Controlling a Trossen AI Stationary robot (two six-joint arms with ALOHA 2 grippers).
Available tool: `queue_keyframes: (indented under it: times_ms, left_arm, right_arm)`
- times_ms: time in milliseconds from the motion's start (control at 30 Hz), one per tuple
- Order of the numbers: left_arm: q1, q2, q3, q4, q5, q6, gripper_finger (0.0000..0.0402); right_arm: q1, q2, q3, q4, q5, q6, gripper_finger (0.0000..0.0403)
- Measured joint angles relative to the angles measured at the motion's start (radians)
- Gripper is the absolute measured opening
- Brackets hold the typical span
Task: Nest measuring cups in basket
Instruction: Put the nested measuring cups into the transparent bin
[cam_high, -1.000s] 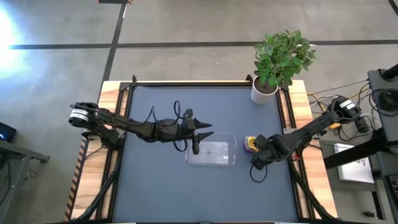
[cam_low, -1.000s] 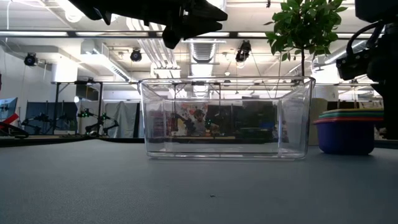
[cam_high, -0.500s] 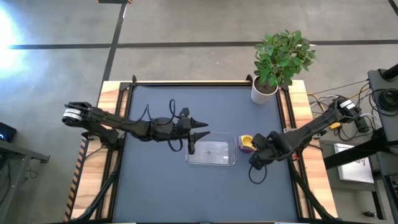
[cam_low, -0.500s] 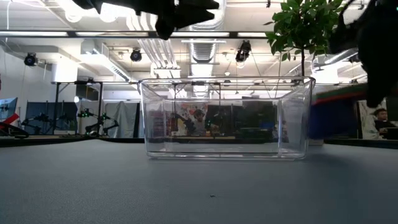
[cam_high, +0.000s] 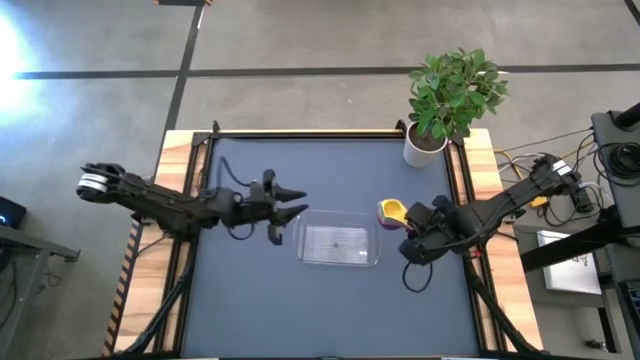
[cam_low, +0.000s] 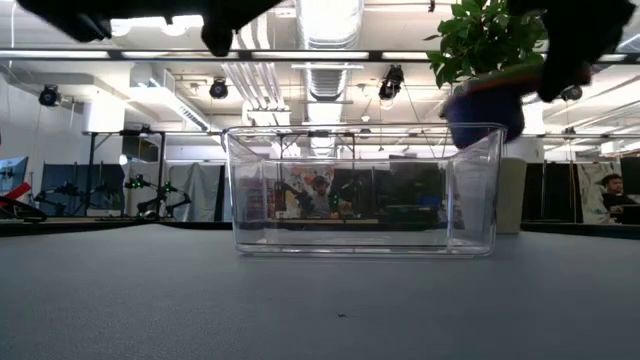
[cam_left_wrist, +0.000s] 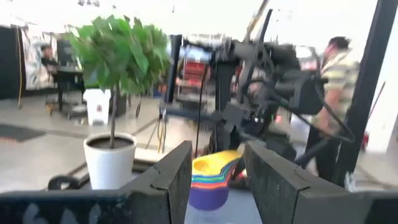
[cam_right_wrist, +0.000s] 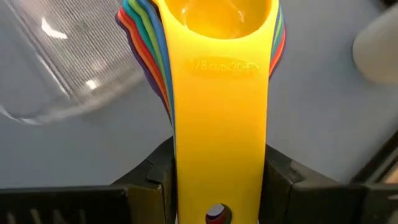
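Holding the nested measuring cups (cam_right_wrist: 211, 37) by their stacked flat handles, our right claw (cam_high: 418, 232) is clamped on them, lifted just beside the clear basket's (cam_high: 340, 245) right end. We judge the stack light, stiff and slippery, best gripped across the handles. Our left claw (cam_high: 283, 207) is drawing back, fingers apart, left of the basket.

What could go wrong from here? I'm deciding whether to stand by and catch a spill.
The right gripper holds the nested measuring cups only by their handles, lifted off the table, so the stack could tilt or cups could slip apart. In the low view the stack hangs level with the rim of the basket's near wall and might clip it going in. The left gripper is moving clear, left of the basket.
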Motion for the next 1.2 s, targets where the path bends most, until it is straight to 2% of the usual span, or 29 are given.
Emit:
queue_keyframes:
  times_ms: [133, 233, 367, 600, 767, 967, 1200]
  left_arm:
    - [0.0, -0.04, -0.085, 0.138, 0.0, 0.0, 0.013]
    - [0.0, -0.052, -0.119, 0.197, 0.0, 0.0, 0.013]
    - [0.0, -0.053, -0.121, 0.209, 0.0, 0.0, 0.013]
    - [0.0, -0.028, -0.097, 0.209, 0.032, 0.0, 0.013]
    - [0.0, -0.01, -0.08, 0.208, 0.046, -0.001, 0.013]
    - [0.0, -0.007, -0.073, 0.205, 0.072, -0.004, 0.013]
    - [0.0, -0.007, -0.076, 0.204, 0.079, -0.004, 0.013]
  right_arm:
    - [0.0, 0.0, 0.058, 0.038, 0.064, -0.083, 0.0132]
    - [-0.002, 0.0, 0.074, 0.139, 0.096, -0.168, 0.0132]
    - [-0.005, 0.008, 0.059, 0.323, 0.093, -0.301, 0.0132]
    - [-0.036, 0.093, 0.054, 0.488, 0.089, -0.495, 0.0131]
    - [-0.095, 0.183, 0.054, 0.643, -0.017, -0.653, 0.0131]
    - [-0.188, 0.267, 0.053, 0.676, -0.072, -0.772, 0.0131]
    - [-0.259, 0.334, 0.053, 0.808, -0.247, -0.889, 0.0131]
